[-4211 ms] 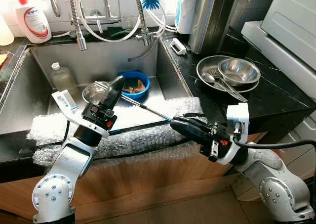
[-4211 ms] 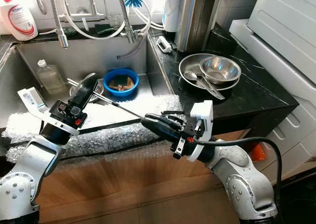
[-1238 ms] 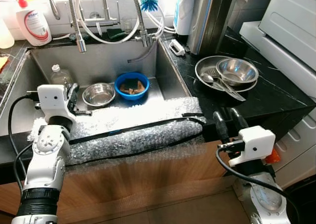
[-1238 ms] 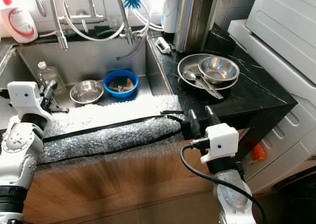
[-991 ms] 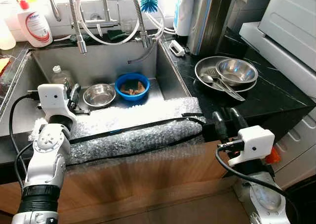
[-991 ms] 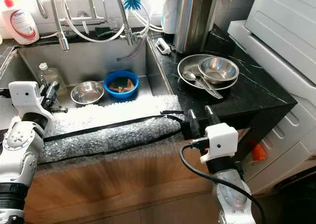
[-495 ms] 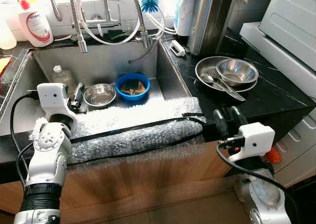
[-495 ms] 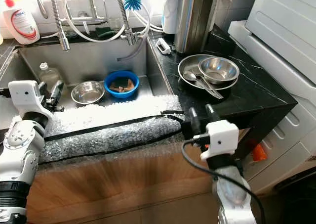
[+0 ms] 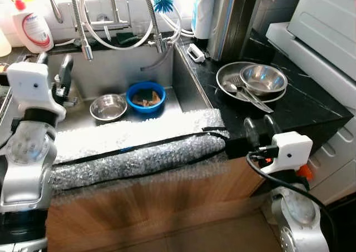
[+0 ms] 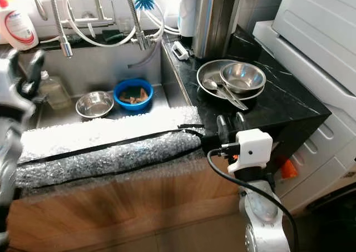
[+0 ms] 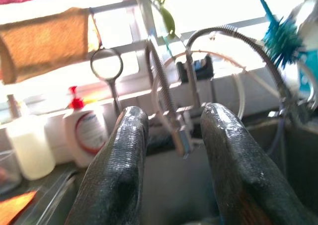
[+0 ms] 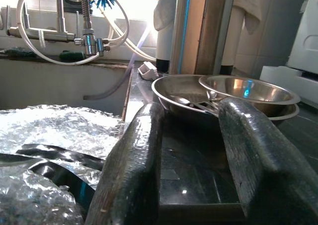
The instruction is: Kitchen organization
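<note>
Left hand (image 9: 53, 77) open, empty, raised at 9 o'clock over sink (image 9: 183, 90), right hand (image 9: 259, 127) open, empty at tabletop (image 9: 311, 110) edge, 4 o'clock

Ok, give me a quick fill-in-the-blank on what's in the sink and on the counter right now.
1. The blue bowl sits in the ____.
2. Next to it, toward the robot's left, is a small ____ bowl.
3. The spoon lies in the pan on the ____ counter.
4. The sink's front edge is covered with ____.

Missing: sink; steel; black; bubble wrap
</note>
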Robot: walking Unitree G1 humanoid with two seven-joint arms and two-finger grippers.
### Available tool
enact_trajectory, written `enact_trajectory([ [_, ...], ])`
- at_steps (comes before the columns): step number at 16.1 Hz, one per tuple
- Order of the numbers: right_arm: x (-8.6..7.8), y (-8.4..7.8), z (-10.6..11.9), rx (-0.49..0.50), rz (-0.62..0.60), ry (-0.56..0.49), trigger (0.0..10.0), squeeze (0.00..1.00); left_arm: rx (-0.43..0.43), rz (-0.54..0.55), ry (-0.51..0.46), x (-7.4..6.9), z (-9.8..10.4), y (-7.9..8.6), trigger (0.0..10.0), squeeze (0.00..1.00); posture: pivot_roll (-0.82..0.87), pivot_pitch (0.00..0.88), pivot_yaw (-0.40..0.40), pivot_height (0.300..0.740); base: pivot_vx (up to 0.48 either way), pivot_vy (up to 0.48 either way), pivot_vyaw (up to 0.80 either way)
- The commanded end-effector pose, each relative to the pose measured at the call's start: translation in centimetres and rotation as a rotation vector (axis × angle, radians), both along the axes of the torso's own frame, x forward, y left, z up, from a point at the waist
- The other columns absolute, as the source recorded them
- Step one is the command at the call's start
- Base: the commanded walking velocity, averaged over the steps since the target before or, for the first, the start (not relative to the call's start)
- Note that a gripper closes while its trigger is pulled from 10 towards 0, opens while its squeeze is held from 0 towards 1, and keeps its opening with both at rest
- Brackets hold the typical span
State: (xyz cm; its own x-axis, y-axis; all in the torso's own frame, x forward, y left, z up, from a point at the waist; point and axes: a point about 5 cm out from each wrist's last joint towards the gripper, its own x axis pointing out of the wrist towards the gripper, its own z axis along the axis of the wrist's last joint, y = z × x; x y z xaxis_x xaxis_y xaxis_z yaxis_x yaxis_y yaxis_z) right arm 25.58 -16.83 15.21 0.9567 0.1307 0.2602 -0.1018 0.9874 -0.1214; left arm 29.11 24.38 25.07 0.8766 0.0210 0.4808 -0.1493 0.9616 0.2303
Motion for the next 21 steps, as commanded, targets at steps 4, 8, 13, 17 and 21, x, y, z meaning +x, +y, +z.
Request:
enact_trajectory([
  [4, 0.4, -0.2, -0.3, 0.014, -0.017, 0.031, 10.0, 0.00, 0.055, 0.043, 0.071, -1.8, -1.8, 0.7, 10.0, 0.00, 0.05, 0.109, -0.031, 0.740, 0.000, 0.000, 0.00],
  [8, 0.7, -0.9, -0.9, 0.042, -0.059, 0.070, 10.0, 0.00, 0.068, 0.082, 0.123, -3.5, -3.9, 1.2, 10.0, 0.00, 0.04, 0.113, -0.038, 0.740, 0.000, 0.000, 0.00],
  [13, 0.6, -1.4, -0.5, 0.018, -0.068, 0.060, 10.0, 0.00, 0.042, 0.118, 0.154, -5.4, -4.8, 1.8, 10.0, 0.00, 0.04, 0.120, -0.044, 0.740, 0.000, 0.000, 0.00],
  [17, 0.7, -1.2, -0.5, 0.041, -0.067, 0.063, 10.0, 1.00, 0.011, 0.097, 0.160, -5.2, -5.3, 0.7, 10.0, 0.00, 0.04, 0.120, -0.049, 0.740, 0.000, 0.000, 0.00],
  [21, 1.6, -1.9, -0.7, 0.126, -0.119, 0.107, 10.0, 0.00, 0.000, 0.071, 0.154, -4.8, -5.1, 0.2, 10.0, 0.00, 0.04, 0.102, -0.045, 0.740, 0.000, 0.000, 0.00],
])
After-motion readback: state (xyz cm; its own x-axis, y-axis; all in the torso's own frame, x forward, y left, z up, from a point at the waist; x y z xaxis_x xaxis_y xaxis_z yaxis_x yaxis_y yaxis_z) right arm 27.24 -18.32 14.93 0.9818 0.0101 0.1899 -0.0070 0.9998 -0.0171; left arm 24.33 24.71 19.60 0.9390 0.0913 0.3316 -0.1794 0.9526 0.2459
